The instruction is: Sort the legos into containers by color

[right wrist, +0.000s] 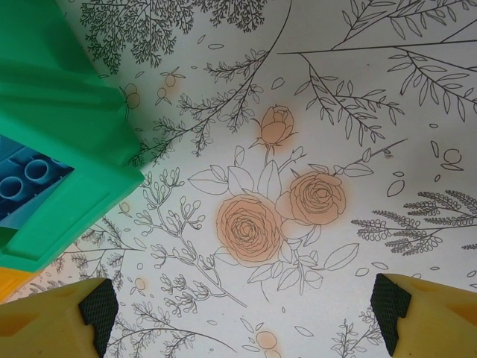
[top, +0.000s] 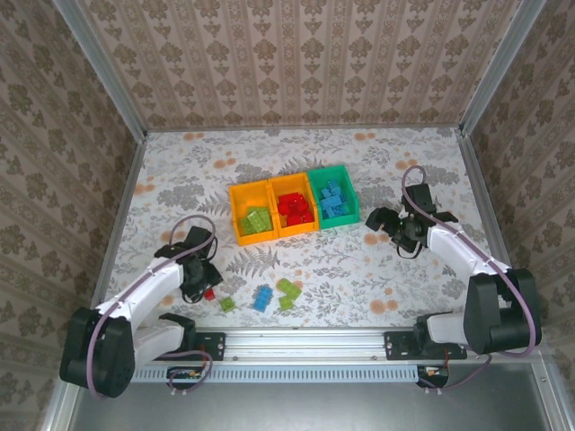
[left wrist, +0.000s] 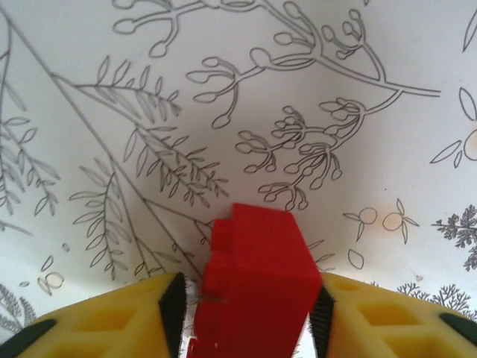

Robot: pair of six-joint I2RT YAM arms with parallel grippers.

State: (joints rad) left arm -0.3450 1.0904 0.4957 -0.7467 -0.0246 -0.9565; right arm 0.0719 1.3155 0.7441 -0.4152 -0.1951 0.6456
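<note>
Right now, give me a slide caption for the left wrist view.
Left gripper straddling a red lego brick on the floral-print table.

No readable txt, labels, brand marks or nrs can be made out anywhere tbh. Plain faces are seen on the red lego (left wrist: 257,283), nothing printed on it afaict. Studs on the blue legos (right wrist: 26,179) in the green container (right wrist: 67,112) are caught too blurry for any embossed logo to be read, fwiw.
</note>
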